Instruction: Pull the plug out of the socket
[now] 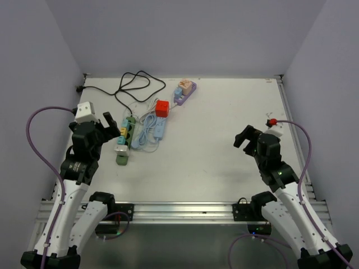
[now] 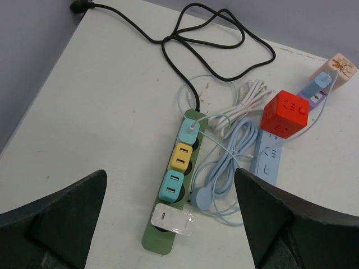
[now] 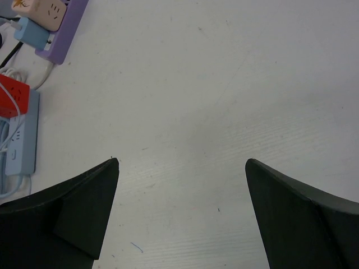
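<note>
A green power strip (image 2: 156, 241) lies at the left of the table, and also shows in the top view (image 1: 124, 147). It holds a white adapter (image 2: 174, 220) at its near end, then a teal plug (image 2: 172, 186), a yellow plug (image 2: 182, 156) and a teal plug (image 2: 189, 130) with a thin cable. My left gripper (image 2: 170, 174) is open and empty, hovering above the strip's near end (image 1: 112, 129). My right gripper (image 3: 182, 162) is open and empty over bare table at the right (image 1: 243, 138).
A blue strip (image 2: 269, 159) carries a red cube adapter (image 2: 285, 114). A purple strip (image 3: 63, 35) holds a peach adapter (image 2: 342, 67) and a blue plug (image 2: 321, 83). A looped black cable (image 2: 213, 50) and coiled white and pale blue cords (image 2: 230, 157) lie between them.
</note>
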Tool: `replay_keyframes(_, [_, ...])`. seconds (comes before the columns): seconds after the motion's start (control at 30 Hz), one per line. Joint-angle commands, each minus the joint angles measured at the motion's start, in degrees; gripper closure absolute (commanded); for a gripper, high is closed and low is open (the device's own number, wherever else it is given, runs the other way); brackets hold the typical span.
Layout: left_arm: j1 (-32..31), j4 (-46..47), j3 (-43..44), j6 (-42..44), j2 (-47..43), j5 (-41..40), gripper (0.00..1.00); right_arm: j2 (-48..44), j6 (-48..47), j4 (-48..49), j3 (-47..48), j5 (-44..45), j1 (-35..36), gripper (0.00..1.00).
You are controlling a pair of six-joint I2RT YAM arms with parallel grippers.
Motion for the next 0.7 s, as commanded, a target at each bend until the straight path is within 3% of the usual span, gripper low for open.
replay_keyframes(0.0, [-0.19,0.17,-0.08,-0.51,-0.57,-0.96,0.00,-0.19,1.41,2.02,1.51,0.94,0.08,0.01])
replay_keyframes(0.3, [-0.19,0.61,-0.25,-0.34,-0.67,0.26,0.00,1.64,1.86,2.11,1.06,1.82,0.08,0.01])
replay_keyframes(0.67, [-0.19,1.93,-0.69,2.03,-0.31,6.06,0.00,3.58,-4.03,10.26,3.61,-13.63,0.17,0.01])
